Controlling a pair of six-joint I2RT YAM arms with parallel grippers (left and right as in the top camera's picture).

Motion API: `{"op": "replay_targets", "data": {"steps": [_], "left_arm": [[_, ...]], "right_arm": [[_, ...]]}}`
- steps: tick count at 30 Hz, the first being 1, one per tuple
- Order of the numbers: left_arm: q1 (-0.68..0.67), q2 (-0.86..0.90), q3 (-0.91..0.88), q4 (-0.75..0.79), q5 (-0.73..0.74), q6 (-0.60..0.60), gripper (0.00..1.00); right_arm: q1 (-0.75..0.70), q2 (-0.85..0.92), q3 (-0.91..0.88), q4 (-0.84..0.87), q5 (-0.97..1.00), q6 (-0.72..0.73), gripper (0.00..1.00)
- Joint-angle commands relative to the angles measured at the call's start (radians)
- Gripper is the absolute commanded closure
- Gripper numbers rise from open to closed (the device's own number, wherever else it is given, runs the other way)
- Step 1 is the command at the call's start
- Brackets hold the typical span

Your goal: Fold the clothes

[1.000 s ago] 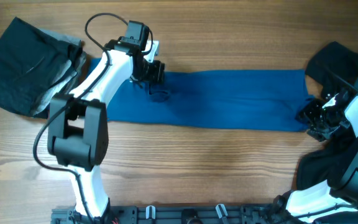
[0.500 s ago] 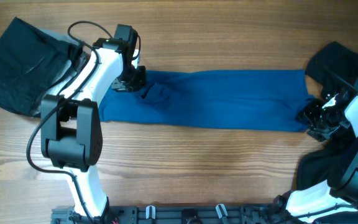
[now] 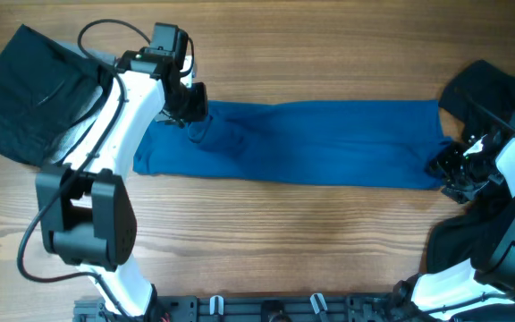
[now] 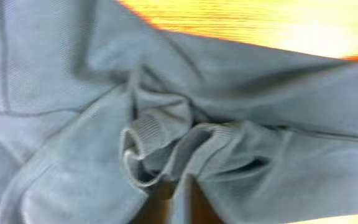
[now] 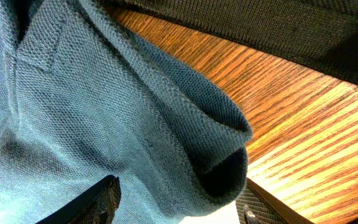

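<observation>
Pinching a bunched fold of the blue polo shirt, my left pincer is closed on it; my right pincer stands open around the shirt's right end on the worktop.

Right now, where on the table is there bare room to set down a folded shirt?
Bare wood runs along the table in front of the blue shirt, and behind it. Crowded: black clothes far left, a dark pile far right.

Robotics lab test station: two white-and-black robot arms mounted at a bare wood-grain surface, with a black mounting rail along its edge.
</observation>
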Motion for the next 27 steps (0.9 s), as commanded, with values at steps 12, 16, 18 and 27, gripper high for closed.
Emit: {"op": "replay_targets", "data": {"steps": [12, 16, 18, 27], "left_arm": [[0.094, 0.107, -0.256, 0.233, 0.064, -0.026, 0.32], [0.103, 0.056, -0.202, 0.220, 0.142, -0.011, 0.23], [0.111, 0.008, -0.163, 0.203, 0.130, 0.001, 0.20], [0.138, -0.160, -0.142, 0.169, 0.130, 0.023, 0.20]], "right_arm": [[-0.008, 0.020, 0.018, 0.198, -0.066, -0.163, 0.06], [-0.008, 0.022, -0.025, 0.229, -0.151, -0.190, 0.12], [-0.005, 0.022, -0.072, 0.246, -0.212, -0.193, 0.16], [-0.001, 0.022, -0.213, 0.436, -0.432, -0.238, 0.73]]}}
